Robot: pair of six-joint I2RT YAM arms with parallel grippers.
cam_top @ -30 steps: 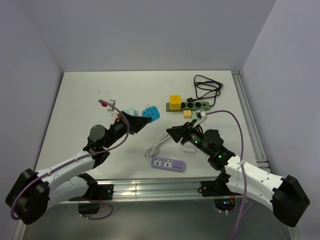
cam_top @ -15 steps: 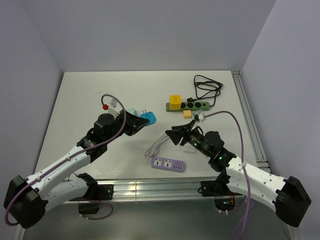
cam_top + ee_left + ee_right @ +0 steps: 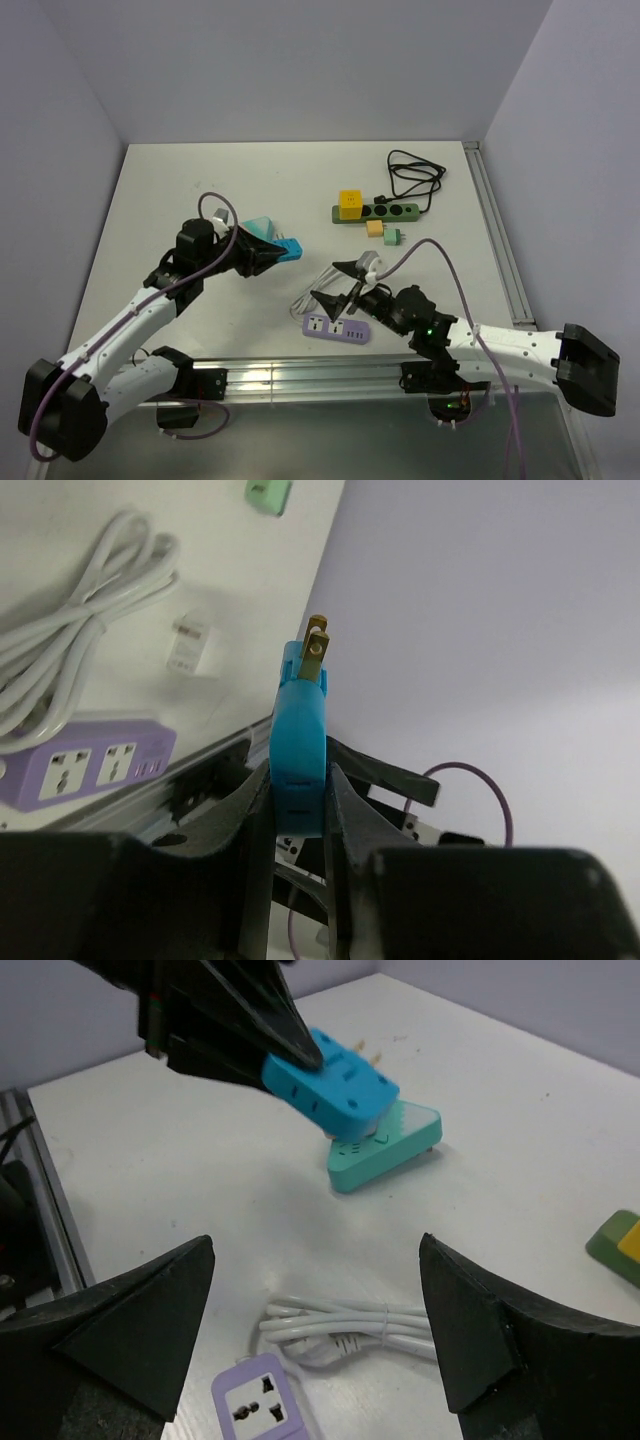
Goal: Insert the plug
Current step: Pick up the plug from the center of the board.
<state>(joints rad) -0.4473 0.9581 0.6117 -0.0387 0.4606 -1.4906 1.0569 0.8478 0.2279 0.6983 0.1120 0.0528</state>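
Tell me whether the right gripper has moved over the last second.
Yes. The right gripper has pulled back toward the near edge, away from the green power strip and closer to the purple power strip.

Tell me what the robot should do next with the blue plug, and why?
Probably hand the blue plug over to the right gripper. The left gripper pinches it off the table, prongs bare, and the purple power strip's sockets look empty. The right gripper is open near the strip.

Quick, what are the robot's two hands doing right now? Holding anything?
Left gripper: shut on the blue plug.
Right gripper: open, holding nothing.
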